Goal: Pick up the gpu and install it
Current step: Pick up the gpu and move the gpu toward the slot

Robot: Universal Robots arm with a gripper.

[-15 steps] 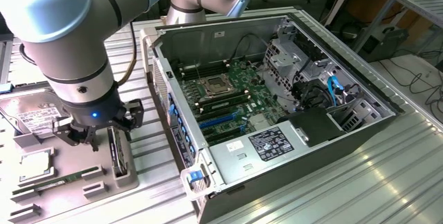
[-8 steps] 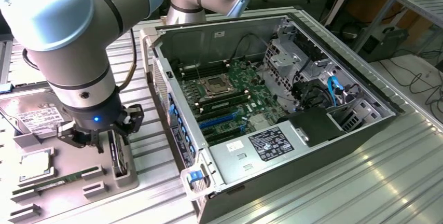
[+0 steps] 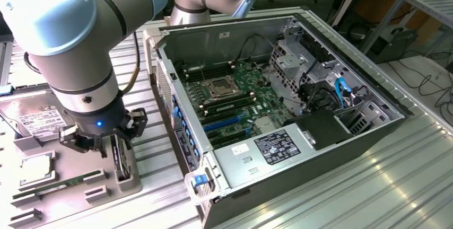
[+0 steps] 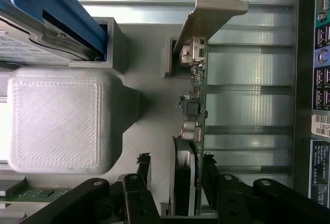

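The gpu (image 3: 122, 161) is a slim dark card standing on edge in a grey holder (image 3: 131, 180) on the exterior view's left, beside the open computer case (image 3: 297, 54). My gripper (image 3: 106, 145) hangs right over it. In the wrist view the gpu (image 4: 198, 95) runs edge-on, with its silvery bracket (image 4: 211, 7) at the far end. My gripper (image 4: 176, 171) straddles the card's near end. One finger (image 4: 209, 168) sits close against the board. The other finger (image 4: 143, 168) stands apart from the card's dark cooler, so the gripper is open.
The case's motherboard has blue slots (image 3: 223, 124) and lies at the exterior view's centre. A hard drive (image 3: 32, 115), a processor chip (image 3: 35, 168) and a green memory stick (image 3: 60, 185) rest on the grey fixture tray left of the gpu. A ribbed metal table (image 3: 368, 186) carries everything.
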